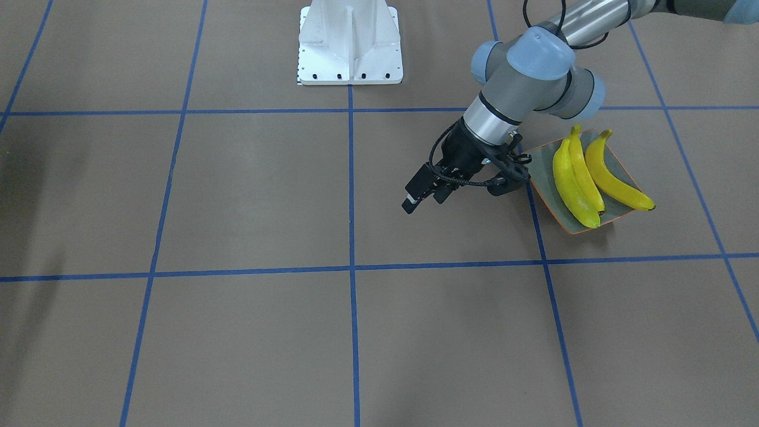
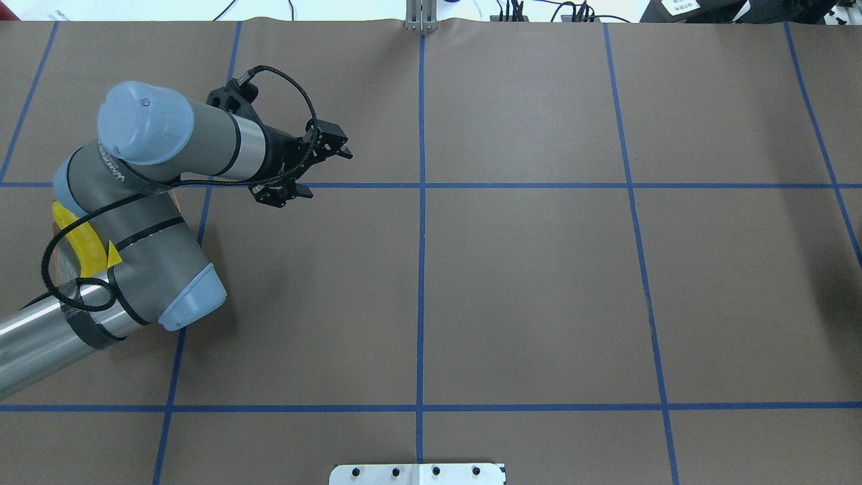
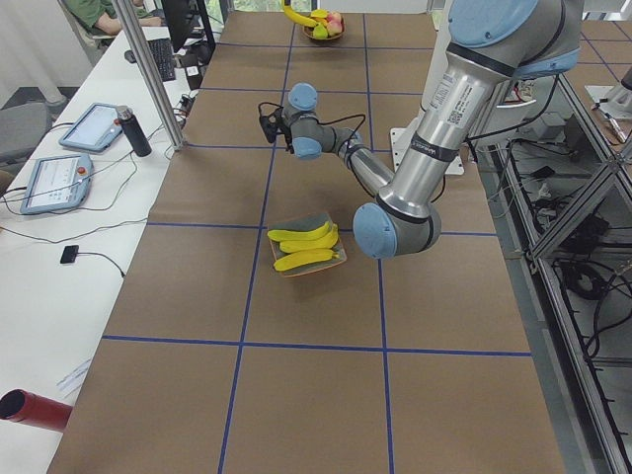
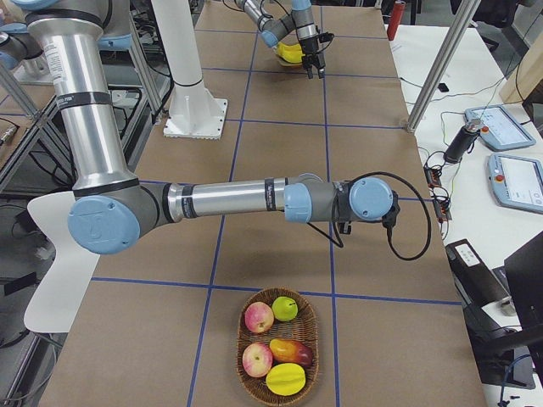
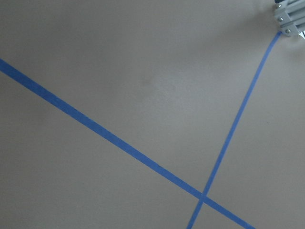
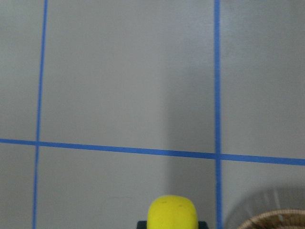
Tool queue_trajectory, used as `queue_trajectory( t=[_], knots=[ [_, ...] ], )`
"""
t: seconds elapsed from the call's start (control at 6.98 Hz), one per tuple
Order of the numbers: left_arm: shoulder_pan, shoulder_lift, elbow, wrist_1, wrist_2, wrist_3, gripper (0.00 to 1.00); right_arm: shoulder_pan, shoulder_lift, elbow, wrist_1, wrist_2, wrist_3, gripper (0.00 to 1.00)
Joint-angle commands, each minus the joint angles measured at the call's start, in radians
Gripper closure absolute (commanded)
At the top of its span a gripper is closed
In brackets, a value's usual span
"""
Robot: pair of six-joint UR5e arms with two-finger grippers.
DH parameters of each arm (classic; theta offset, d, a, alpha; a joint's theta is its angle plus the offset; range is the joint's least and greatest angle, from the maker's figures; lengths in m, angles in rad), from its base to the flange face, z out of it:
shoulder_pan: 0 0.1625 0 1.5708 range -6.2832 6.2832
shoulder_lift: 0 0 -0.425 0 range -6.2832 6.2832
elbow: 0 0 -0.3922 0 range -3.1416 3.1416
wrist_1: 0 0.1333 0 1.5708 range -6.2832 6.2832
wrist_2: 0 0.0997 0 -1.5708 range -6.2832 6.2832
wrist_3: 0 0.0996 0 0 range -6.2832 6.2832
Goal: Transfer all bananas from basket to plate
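Hovering beside the plate (image 1: 541, 169), on the side toward the table's middle, the left gripper (image 1: 424, 200) is released: its two fingers stand apart with nothing between them, above the bare brown table (image 1: 261, 190) with its blue tape lines (image 1: 351, 178). The plate sits on the robot's left half of the table, off to one side of the white base mount (image 1: 350, 44). On it lie three bananas (image 1: 584, 178), side by side and touching, with their stem ends toward the robot. The outermost one's dark tip reaches just past the plate's rim. In the overhead view the left arm (image 2: 155, 236) covers nearly all of the plate. At the opposite end, the right gripper (image 6: 172, 224) is grasping the fourth banana (image 6: 171, 210). Its wrist view shows a rounded yellow end clamped between dark finger parts, held above the table. The basket (image 4: 251, 392) is just beside it, its rim showing at that view's lower right. The basket stands at the robot's right end of the table, well apart from the plate, and holds assorted fruit (image 4: 259, 316).
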State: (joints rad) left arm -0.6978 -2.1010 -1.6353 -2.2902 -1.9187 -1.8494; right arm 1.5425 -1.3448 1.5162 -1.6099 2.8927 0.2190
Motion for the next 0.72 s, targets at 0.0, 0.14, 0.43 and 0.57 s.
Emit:
queue_trajectory(
  t=[0.0, 0.14, 0.43, 0.57],
  knots=[
    [0.027, -0.019, 0.002, -0.086, 0.000, -0.002, 0.00, -0.108, 0.083, 0.035, -0.001, 0.118, 0.182, 1.00],
    [0.055, -0.043, 0.002, -0.121, 0.000, -0.001, 0.00, -0.155, 0.122, 0.041, 0.002, 0.150, 0.227, 1.00],
    [0.101, -0.137, -0.012, -0.135, 0.000, -0.016, 0.00, -0.267, 0.151, 0.112, 0.004, 0.149, 0.243, 1.00],
    [0.116, -0.157, -0.018, -0.137, 0.000, -0.052, 0.00, -0.298, 0.162, 0.140, 0.004, 0.146, 0.243, 1.00]
  ],
)
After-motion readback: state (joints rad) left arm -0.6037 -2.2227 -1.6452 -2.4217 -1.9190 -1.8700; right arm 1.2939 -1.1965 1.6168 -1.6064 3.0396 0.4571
